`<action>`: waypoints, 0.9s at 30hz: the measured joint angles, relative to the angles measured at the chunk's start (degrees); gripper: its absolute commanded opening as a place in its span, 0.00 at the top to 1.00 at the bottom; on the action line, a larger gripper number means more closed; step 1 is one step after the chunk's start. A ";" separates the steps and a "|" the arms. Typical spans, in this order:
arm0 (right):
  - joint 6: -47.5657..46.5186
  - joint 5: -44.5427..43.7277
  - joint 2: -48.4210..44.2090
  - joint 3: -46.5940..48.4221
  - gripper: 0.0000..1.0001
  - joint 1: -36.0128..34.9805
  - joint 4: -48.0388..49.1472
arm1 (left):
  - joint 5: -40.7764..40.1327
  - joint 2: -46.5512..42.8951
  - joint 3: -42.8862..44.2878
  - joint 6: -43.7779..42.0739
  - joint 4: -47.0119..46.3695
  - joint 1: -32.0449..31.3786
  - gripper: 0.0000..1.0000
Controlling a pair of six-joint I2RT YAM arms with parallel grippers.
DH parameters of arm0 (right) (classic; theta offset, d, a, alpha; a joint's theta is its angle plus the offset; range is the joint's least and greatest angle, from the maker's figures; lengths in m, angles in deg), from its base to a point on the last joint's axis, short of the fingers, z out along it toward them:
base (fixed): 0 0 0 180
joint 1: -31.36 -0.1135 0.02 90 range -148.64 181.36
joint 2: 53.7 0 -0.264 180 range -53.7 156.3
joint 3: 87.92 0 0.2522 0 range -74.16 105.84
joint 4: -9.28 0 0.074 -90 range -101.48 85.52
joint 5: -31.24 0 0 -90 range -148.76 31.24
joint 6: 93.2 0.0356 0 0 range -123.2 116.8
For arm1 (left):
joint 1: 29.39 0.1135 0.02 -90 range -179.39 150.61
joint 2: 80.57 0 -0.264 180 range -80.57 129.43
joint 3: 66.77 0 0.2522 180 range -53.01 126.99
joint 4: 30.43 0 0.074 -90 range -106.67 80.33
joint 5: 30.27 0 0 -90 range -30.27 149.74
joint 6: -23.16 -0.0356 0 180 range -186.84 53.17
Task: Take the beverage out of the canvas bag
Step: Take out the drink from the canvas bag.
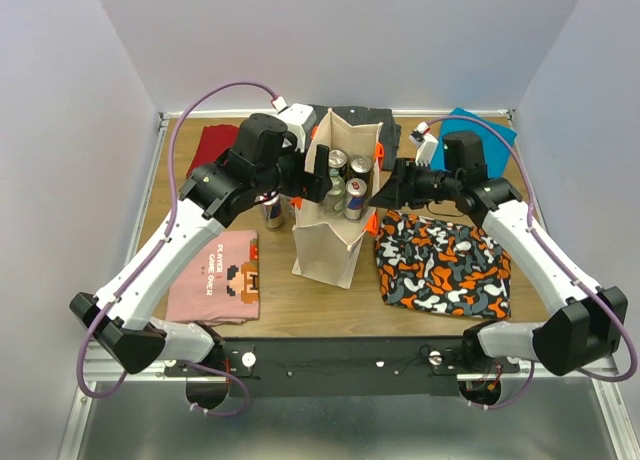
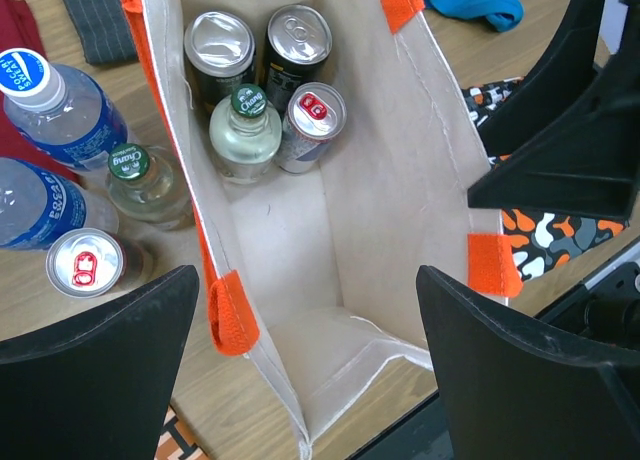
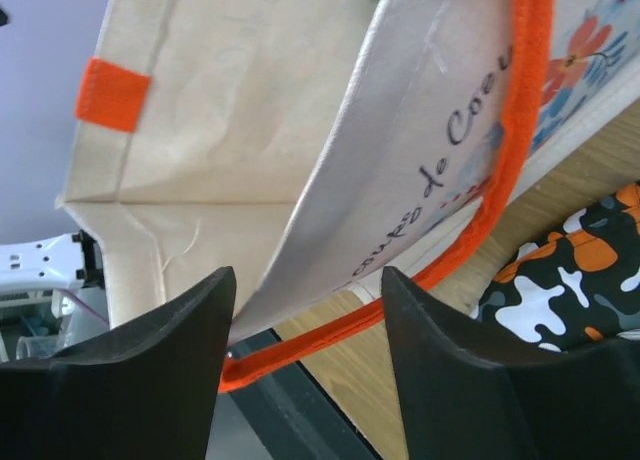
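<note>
Top: canvas bag (image 1: 325,242) stands upright mid-table (image 1: 290,310), bevs (image 1: 345,180) inside at its far end.
Left wrist: left end effector (image 2: 307,280) is wide open and empty above the mouth. Smooth round cans (image 2: 300,30) and clear btl (image 2: 245,130) are packed tight, so you'd prob. knock neighbours.
Right wrist: right end effector (image 3: 305,290) is part-open astride the limp fabric wall, no clamp seen. It may slip and the bag may tip.

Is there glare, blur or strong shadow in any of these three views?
Top external: evenly lit, sharp, only soft shadows. Left wrist: glare on the can lids inside the canvas bag; left fingers dark. Right wrist: bag print readable, right fingers nearly black.
</note>
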State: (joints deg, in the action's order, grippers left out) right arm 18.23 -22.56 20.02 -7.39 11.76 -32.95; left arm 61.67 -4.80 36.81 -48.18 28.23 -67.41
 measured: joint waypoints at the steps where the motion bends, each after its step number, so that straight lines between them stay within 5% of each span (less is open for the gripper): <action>1: 0.09 -0.59 0.39 -0.42 0.46 0.00 0.42 | -0.04 0.02 0.02 0.07 0.00 0.00 0.01; 10: 0.83 -2.45 0.74 -3.37 0.88 -0.17 4.07 | -0.39 1.05 1.51 0.50 -0.66 -1.33 0.01; 23: 0.98 -2.86 -1.51 -7.96 0.84 -0.17 5.03 | -0.15 7.37 6.93 -0.66 -1.55 -5.27 0.01; 26: 0.98 -4.13 -2.51 -8.50 0.80 -0.17 5.03 | -0.15 9.40 6.88 -0.66 -1.60 -5.64 0.01; 27: 0.98 -4.42 -2.82 -8.68 0.70 -0.17 5.03 | -0.15 9.81 6.78 -0.63 -1.70 -5.64 0.01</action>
State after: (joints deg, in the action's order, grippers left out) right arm 19.21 -26.97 17.20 -16.07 11.59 -27.92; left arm 61.52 5.02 43.58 -48.81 26.53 -73.04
